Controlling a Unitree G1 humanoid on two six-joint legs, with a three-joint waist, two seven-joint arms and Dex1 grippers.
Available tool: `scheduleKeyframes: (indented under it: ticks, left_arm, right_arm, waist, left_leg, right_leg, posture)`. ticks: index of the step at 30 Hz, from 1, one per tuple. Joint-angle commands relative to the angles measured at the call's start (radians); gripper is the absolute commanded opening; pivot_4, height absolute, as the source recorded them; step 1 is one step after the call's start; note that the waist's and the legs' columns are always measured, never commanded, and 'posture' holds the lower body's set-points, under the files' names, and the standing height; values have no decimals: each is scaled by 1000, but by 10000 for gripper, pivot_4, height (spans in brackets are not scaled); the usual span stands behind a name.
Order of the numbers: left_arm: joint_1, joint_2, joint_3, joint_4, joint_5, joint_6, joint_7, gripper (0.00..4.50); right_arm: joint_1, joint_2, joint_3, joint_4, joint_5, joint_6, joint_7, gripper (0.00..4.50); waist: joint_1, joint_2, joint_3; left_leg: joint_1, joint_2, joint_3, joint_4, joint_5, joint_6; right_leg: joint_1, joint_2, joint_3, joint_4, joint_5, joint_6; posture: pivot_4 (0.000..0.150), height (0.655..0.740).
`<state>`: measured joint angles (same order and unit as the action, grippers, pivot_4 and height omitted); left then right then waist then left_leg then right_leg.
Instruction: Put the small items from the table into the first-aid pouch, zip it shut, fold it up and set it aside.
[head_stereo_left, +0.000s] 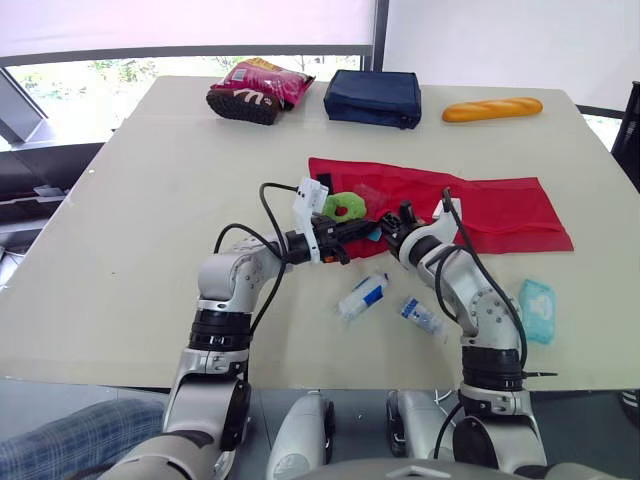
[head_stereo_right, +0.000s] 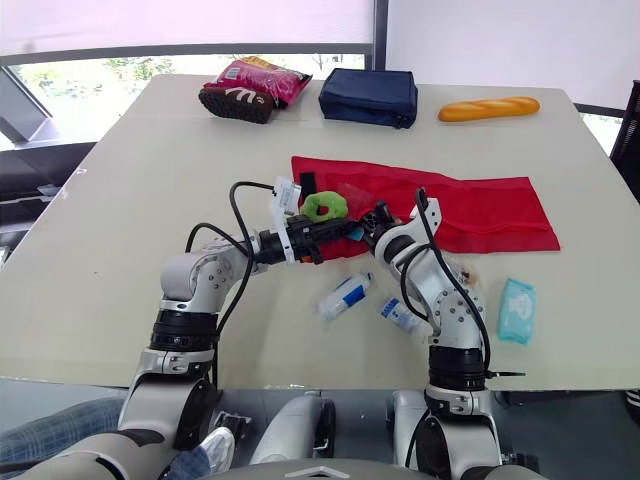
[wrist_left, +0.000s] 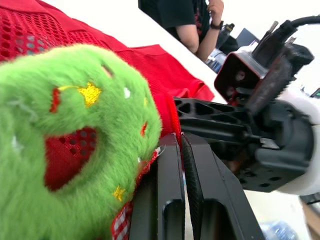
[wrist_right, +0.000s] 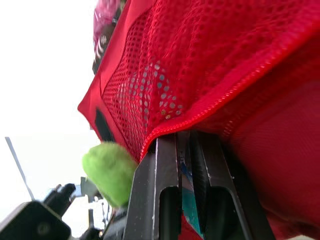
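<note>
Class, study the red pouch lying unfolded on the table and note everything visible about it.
The red pouch lies unfolded and flat, a long fabric strip on the table. Its inner face carries mesh pockets with a stitched hem, and a black patch near its left end. A green fuzzy ring rests on that end. The right gripper pinches the mesh hem at the near edge; the left gripper, shut, meets it there.
</note>
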<state>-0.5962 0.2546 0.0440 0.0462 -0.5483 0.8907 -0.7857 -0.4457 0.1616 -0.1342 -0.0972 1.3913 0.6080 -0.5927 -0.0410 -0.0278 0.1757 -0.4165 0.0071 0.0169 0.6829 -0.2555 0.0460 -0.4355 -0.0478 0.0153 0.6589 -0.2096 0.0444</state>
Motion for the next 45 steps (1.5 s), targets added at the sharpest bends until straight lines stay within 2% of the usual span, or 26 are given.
scheduleKeyframes:
  ticks: [1,6,8,10,13,24,31,32,34,37,38,42,45]
  left_arm:
    - [7,-9,-3,-39,-39,26,12,1522]
    - [-8,-11,6,-15,-43,17,29,1522]
    - [-16,-5,10,2,-38,5,29,0]
    - [-23,5,12,18,-34,-7,26,0]
    - [-37,32,11,51,-19,-37,9,0]
    - [-67,85,-3,131,11,-105,-44,0]
    - [-65,147,-48,168,73,-189,-115,0]
    - [-64,161,-55,176,83,-201,-129,0]
    - [-58,199,-83,190,122,-253,-167,0]
    - [-55,242,-98,220,155,-302,-207,0]
    - [-55,255,-102,232,166,-320,-220,0]
    - [-51,344,-123,314,244,-448,-294,0]
    - [-57,383,-136,379,291,-543,-329,0]
  right_arm:
    - [-58,119,-20,-16,10,-93,39,0]
    - [-46,122,11,-4,20,-118,54,0]
    - [-34,100,29,-13,45,-85,54,8948]
    - [-24,72,48,-25,49,-58,49,14806]
    - [-4,14,66,-51,62,9,38,26329]
    - [49,-112,67,-117,79,176,33,26329]
    - [76,-319,73,-223,46,282,189,26329]
    - [86,-354,70,-247,31,287,227,22508]
    - [109,-418,63,-296,-2,285,308,17970]
    - [151,-528,65,-370,-84,279,444,6571]
    - [166,-561,68,-392,-121,266,488,1315]
    - [283,-764,55,-514,-324,163,780,578]
    - [351,-831,38,-552,-437,60,915,578]
  waist:
    - [0,0,0]
    - [0,0,0]
    - [1,0,0]
    - [1,0,0]
    - [0,0,0]
    - [3,0,0]
    - [3,0,0]
    - [3,0,0]
    - [3,0,0]
    - [4,0,0]
    - [4,1,0]
    - [7,1,1]
    - [7,1,1]
  left_leg:
    - [0,0,0,0,0,0]
    - [0,0,0,0,0,0]
    - [0,0,0,0,0,0]
    - [0,0,0,0,0,0]
    - [0,0,0,0,0,0]
    - [0,0,0,0,0,0]
    - [0,0,1,0,0,0]
    - [0,0,1,0,0,0]
    - [0,0,1,-1,0,0]
    - [0,0,0,-2,0,0]
    - [0,0,1,-2,0,0]
    - [0,0,1,-2,0,0]
    - [0,1,1,-2,0,0]
  right_leg:
    - [0,0,0,1,0,0]
    - [0,1,0,0,0,0]
    - [0,0,0,0,0,0]
    - [0,0,0,0,0,0]
    - [0,0,0,0,0,0]
    - [0,0,0,-1,0,0]
    - [0,0,0,-1,0,0]
    - [0,0,0,-1,0,0]
    - [0,0,0,-1,0,0]
    - [0,0,0,-2,0,0]
    - [0,0,0,-2,0,0]
    - [0,0,0,-4,-1,1]
    - [0,0,0,-4,-2,3]
  posture:
    - [1500,7164]
    - [1500,7164]
    - [1500,7164]
    - [1500,7164]
    - [1500,7164]
    - [1500,7164]
    - [1500,7164]
    - [1500,7164]
    - [1500,7164]
    - [1500,7164]
    - [1500,7164]
    - [1500,7164]
    - [1500,7164]
